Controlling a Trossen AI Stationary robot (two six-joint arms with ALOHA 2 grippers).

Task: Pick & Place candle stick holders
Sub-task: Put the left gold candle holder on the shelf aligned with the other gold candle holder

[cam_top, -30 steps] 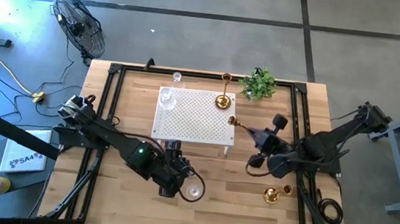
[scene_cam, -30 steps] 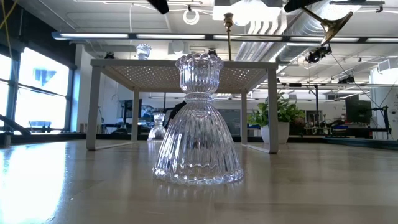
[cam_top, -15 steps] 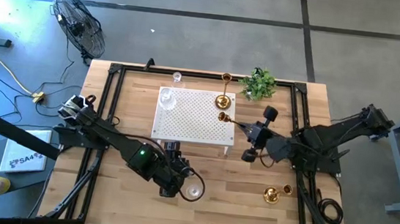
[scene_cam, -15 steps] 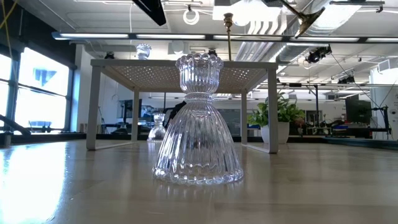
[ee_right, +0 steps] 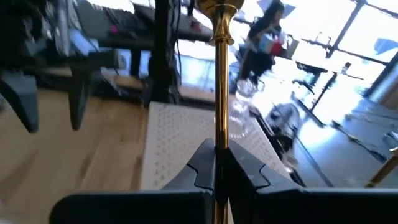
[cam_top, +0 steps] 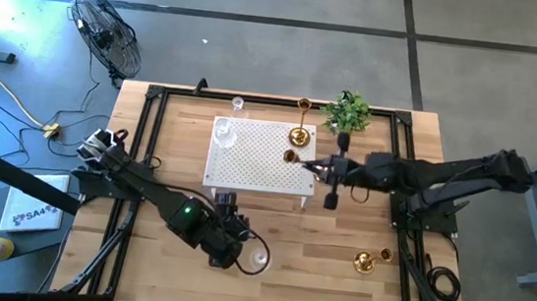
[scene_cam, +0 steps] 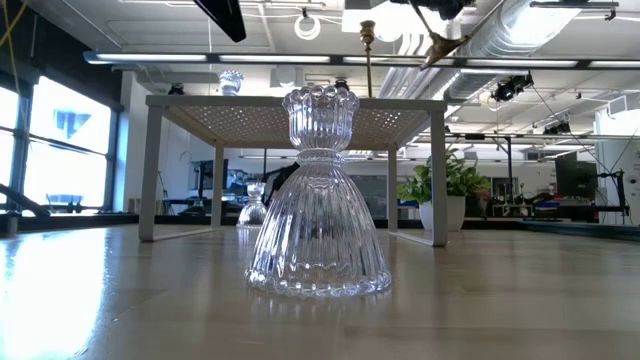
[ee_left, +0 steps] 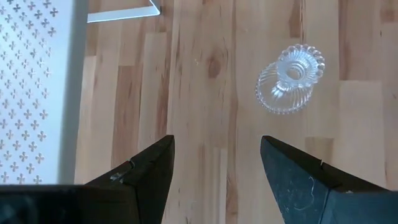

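Note:
My right gripper (cam_top: 314,165) is shut on a gold candle stick holder (cam_top: 293,157), held in the air over the right edge of the white perforated platform (cam_top: 252,164). A ribbed clear glass holder (cam_top: 257,259) stands upright on its round base on the wood near the table's front. My left gripper (ee_left: 214,163) hovers open above the table just to its left, and the glass holder (ee_left: 290,78) lies ahead of the fingers, not between them. On the platform stand another glass holder (cam_top: 224,134) and a gold one (cam_top: 298,136). My right gripper pinches the gold holder's thin stem (ee_right: 219,134) between its two fingers. The fingers (ee_right: 205,163) come nearly level from the table's right side and lie along the stem. The holder sticks out ahead of them, lifted clear, its flared end (scene_cam: 445,46) toward the platform.
Behind the platform stands a small glass holder (cam_top: 238,103), with a green plant (cam_top: 346,112) at the far right. One more gold holder sits on the wood at the near right. A black frame (cam_top: 148,139) borders the table.
My right gripper has carried the gold holder toward the table's left and far side, from over the bare wood to the platform's right edge. It has swung from slanting to nearly level. The holder has stayed clear of the table.

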